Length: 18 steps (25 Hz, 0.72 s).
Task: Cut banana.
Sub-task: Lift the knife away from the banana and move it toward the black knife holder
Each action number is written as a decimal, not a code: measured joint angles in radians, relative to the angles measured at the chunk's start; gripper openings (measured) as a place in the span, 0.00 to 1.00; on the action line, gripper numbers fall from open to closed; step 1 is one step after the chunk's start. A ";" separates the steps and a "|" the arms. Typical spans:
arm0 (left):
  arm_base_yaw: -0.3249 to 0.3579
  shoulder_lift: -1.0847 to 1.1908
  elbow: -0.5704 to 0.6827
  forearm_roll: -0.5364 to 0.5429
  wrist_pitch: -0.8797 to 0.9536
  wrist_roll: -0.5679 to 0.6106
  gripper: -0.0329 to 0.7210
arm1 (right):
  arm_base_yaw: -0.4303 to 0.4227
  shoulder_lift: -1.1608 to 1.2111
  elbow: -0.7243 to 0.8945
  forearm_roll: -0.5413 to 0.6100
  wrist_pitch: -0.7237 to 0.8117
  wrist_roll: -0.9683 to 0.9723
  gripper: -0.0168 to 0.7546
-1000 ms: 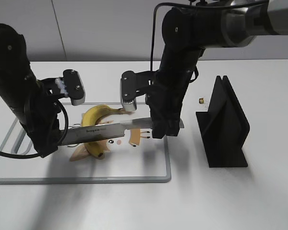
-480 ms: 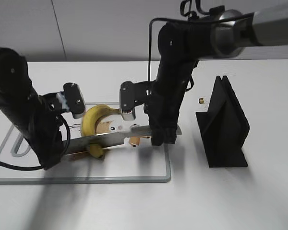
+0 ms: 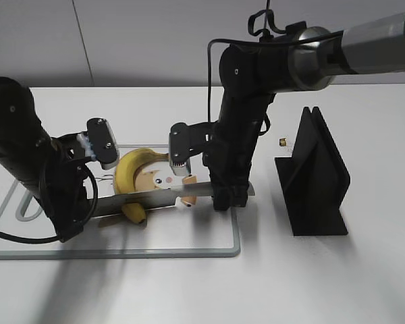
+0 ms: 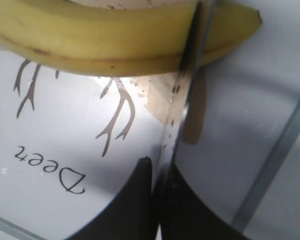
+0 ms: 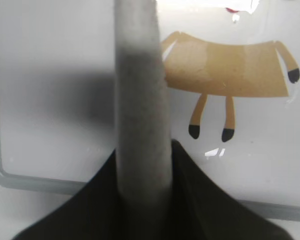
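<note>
Fingers of the right gripper [image 3: 229,199] are clamping the knife [image 3: 158,198] by its handle; left gripper [image 3: 71,219] fingers are pinching the blade tip. Banana [image 3: 131,177] is lying on the cutting board [image 3: 189,233], blade biting in near its 6 o'clock end. Judgement: both arms should be pressing down evenly, blade level and square, until it meets the board.

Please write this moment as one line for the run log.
step: cutting | right end effector: shut on knife handle | left end effector: shut on blade tip | knife: blade in banana | board: under banana
</note>
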<state>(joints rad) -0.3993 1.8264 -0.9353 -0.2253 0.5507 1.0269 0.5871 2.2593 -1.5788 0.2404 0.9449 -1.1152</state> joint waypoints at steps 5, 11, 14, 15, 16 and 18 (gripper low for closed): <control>0.000 -0.003 -0.016 0.000 0.033 -0.001 0.04 | 0.000 -0.017 0.002 -0.002 -0.001 0.001 0.25; -0.002 -0.066 -0.020 0.007 0.098 -0.005 0.04 | 0.003 -0.065 0.012 0.010 0.016 0.001 0.25; -0.002 -0.119 -0.020 0.017 0.111 -0.006 0.04 | 0.003 -0.104 0.012 0.010 0.022 0.001 0.25; -0.002 -0.135 -0.020 0.021 0.115 -0.006 0.04 | 0.003 -0.115 0.012 0.010 0.022 0.001 0.25; -0.002 -0.147 -0.020 0.026 0.117 -0.007 0.04 | 0.003 -0.124 0.012 0.010 0.023 0.001 0.25; -0.002 -0.166 -0.020 0.030 0.123 -0.008 0.04 | 0.003 -0.136 0.012 0.010 0.026 0.001 0.25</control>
<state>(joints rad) -0.4013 1.6601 -0.9557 -0.1949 0.6733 1.0187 0.5900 2.1233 -1.5663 0.2502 0.9711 -1.1142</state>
